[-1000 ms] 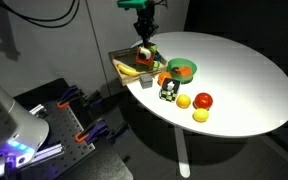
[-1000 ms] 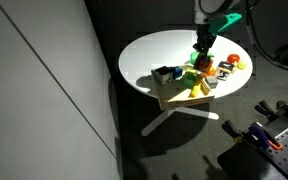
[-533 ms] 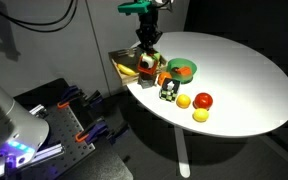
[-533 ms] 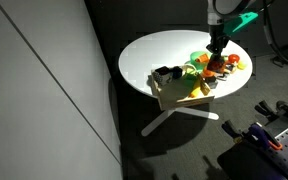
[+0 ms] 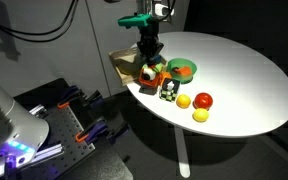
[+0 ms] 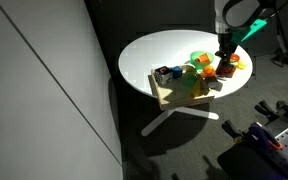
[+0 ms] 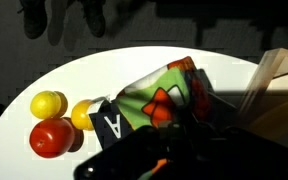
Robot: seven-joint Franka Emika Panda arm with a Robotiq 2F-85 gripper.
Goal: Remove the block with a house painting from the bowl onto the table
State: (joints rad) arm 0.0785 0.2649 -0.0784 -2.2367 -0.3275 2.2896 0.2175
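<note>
Pincer [image 5: 148, 68] clamped on house-painted block [image 5: 147, 74], low over round white table [image 5: 239, 85], dark room

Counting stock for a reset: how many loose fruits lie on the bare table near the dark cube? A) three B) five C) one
A: a red fruit, a yellow one and an orange-yellow one lie on the table by the dark cube.

A large pale grey wall [image 6: 34, 90] fills one side of an exterior view, the floor [image 6: 134, 150] is dark, and a grey bench [image 5: 54, 112] carries orange-handled clamps [image 5: 81, 133].
</note>
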